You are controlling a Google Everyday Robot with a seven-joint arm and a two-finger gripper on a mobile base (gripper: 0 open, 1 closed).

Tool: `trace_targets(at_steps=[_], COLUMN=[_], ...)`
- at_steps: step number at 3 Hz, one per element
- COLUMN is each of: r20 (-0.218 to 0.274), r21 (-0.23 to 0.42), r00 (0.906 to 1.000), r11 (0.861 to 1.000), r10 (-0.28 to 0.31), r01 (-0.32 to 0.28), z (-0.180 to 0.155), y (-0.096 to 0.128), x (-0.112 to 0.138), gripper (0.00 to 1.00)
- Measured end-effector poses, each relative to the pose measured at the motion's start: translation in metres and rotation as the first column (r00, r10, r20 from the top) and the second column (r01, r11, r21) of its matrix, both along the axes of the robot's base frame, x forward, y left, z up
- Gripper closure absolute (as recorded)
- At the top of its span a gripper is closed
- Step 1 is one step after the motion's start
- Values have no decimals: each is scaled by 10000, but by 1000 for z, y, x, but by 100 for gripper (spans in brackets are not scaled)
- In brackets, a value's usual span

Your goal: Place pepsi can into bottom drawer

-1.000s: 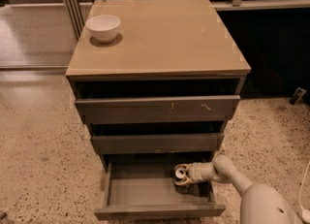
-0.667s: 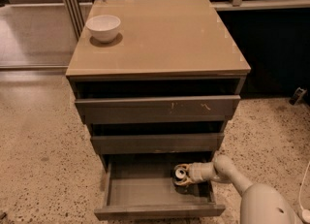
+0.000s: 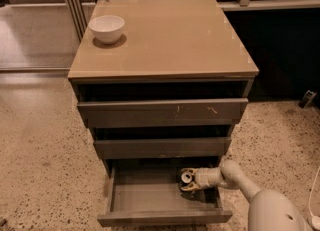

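Note:
The bottom drawer point(image 3: 150, 200) of the tan-topped cabinet is pulled open and shows its shallow grey inside. My gripper point(image 3: 188, 180) reaches in from the right, inside the drawer's right rear part. The pepsi can point(image 3: 186, 177) sits between its fingers, only its silver top showing clearly, low over the drawer floor. The white arm point(image 3: 235, 177) runs in from the lower right.
A white bowl point(image 3: 106, 28) stands on the back left of the cabinet top point(image 3: 170, 35). The scratch-marked top drawer point(image 3: 162, 111) and the middle drawer point(image 3: 162, 147) stick out slightly. Speckled floor lies on both sides. A railing and a dark wall stand behind.

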State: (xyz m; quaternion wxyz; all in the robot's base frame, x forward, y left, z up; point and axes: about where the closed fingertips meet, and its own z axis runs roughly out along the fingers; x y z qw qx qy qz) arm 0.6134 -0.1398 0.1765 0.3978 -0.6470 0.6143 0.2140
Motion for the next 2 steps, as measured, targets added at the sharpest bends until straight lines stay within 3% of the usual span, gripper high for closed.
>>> trace_targets(at_steps=[1, 2], r20=[-4, -4], r21=[3, 4], r00=[10000, 10000], r11=[10000, 10000], r10=[5, 5], r01=[-5, -5], z=[0, 0], y=[0, 0], x=[0, 0], gripper=[0, 0])
